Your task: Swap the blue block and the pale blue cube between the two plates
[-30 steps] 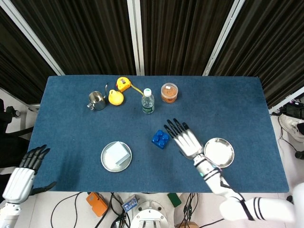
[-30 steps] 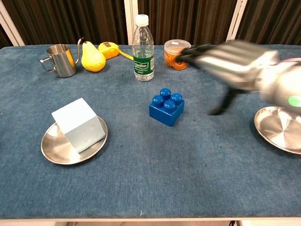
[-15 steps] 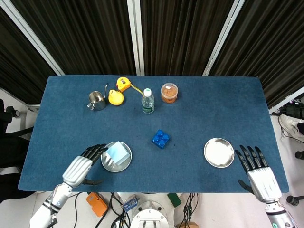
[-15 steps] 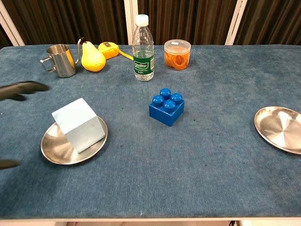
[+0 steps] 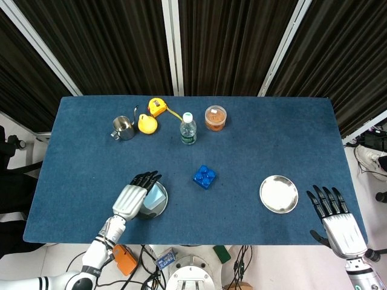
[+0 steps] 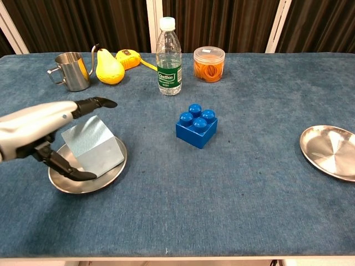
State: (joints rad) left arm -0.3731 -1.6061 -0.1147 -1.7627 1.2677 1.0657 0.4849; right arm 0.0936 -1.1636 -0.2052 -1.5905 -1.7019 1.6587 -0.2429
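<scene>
Left hand: fingers spread above the pale blue cube, thumb low at the near side of it; open and not gripping, as far as the chest view shows.
Pale blue cube: sits in the left plate, tilted on an edge, partly covered by the hand in the head view.
Blue block: on the bare worktop between the two plates, in neither one, nearer the middle.
Right plate: empty, at the right side of the worktop.
Right hand: off the worktop's near right corner, fingers spread, holding nothing.
Back row: steel cup, yellow pear, tape measure, water bottle, jar; well apart from the task's things.
Progress: the block is out of a plate but not placed; the cube is not yet lifted. Judged left: carry the cube to the right plate, set the block in the left plate.
</scene>
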